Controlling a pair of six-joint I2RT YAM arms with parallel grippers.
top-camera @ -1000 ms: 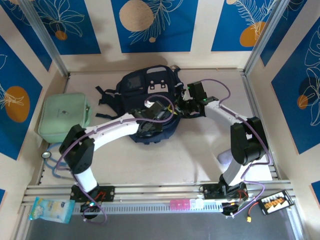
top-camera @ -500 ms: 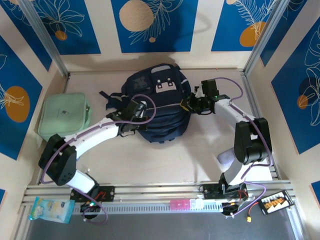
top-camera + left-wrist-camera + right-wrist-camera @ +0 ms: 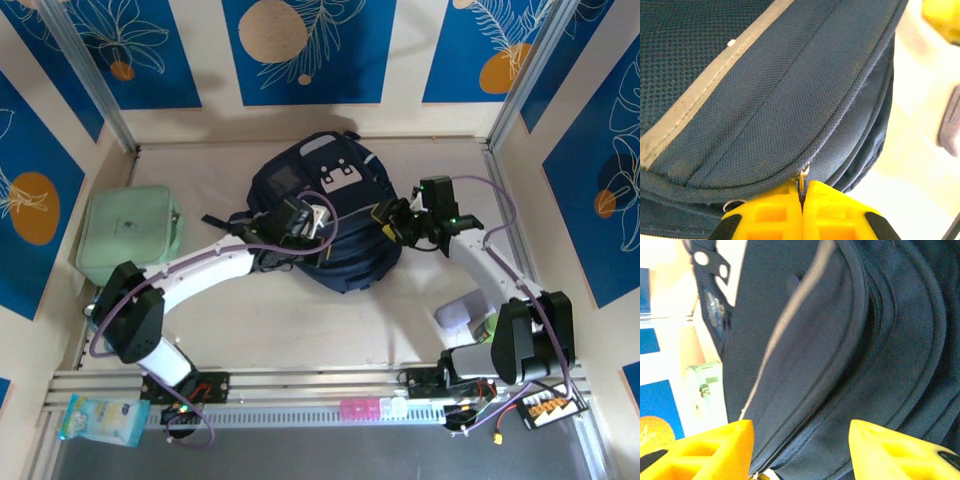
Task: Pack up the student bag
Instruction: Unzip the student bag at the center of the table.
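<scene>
Yellow-fingered, keeps the left gripper [image 3: 802, 189] clamped on the zip pull [image 3: 803, 173] of the student bag [image 3: 350, 250], swung rightwards at far centre, and lets the right gripper [image 3: 801, 436] spread off its right flank, likely freeing the zip to run

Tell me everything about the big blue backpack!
The student bag is a navy backpack of woven fabric, lying mid-table on the table with its front pocket up. It has a white buckle patch, a thin pale stripe, dark straps trailing left, and several zipped seams. The left pincer is shut on a zipper pull at its edge. The right pincer hangs open at its right side.
</scene>
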